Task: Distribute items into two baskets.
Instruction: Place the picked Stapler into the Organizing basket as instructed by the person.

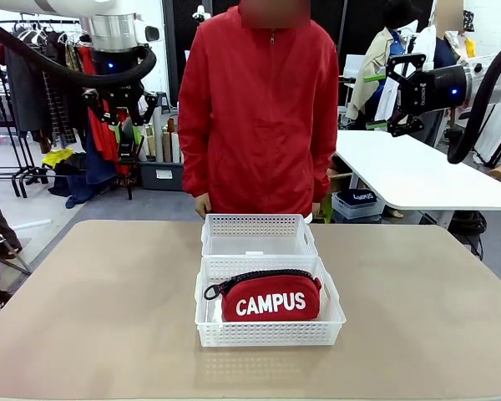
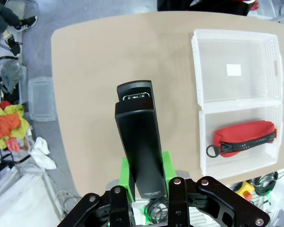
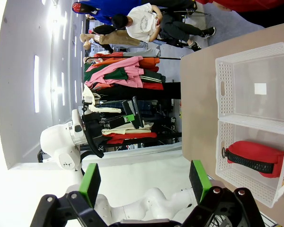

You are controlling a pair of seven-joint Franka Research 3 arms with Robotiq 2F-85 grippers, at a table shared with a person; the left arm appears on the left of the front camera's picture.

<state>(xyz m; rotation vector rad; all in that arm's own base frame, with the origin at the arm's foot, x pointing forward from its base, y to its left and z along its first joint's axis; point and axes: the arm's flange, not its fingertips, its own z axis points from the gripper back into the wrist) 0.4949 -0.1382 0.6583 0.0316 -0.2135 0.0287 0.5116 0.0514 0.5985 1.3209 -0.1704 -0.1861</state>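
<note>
The black stapler (image 2: pixel 138 137) is clamped between the green pads (image 2: pixel 127 174) of my left gripper (image 2: pixel 146 171), which is shut on it. That left gripper (image 1: pixel 125 144) hangs high above the table's far left, pointing down. Two white lattice baskets stand end to end in the middle of the table. The near basket (image 1: pixel 271 334) holds the red "CAMPUS" pouch (image 1: pixel 271 302). The far basket (image 1: pixel 259 225) has only a small white label on its floor. My right gripper (image 1: pixel 403 83) is raised at the upper right, away from the table. It is open, with nothing between its pads (image 3: pixel 90 183).
A person in a red jacket (image 1: pixel 259 109) stands at the far edge, just behind the far basket, hands low at the sides. Bare tan tabletop (image 1: pixel 92 309) lies on both sides of the baskets. A white table (image 1: pixel 417 175) and clothes racks stand beyond.
</note>
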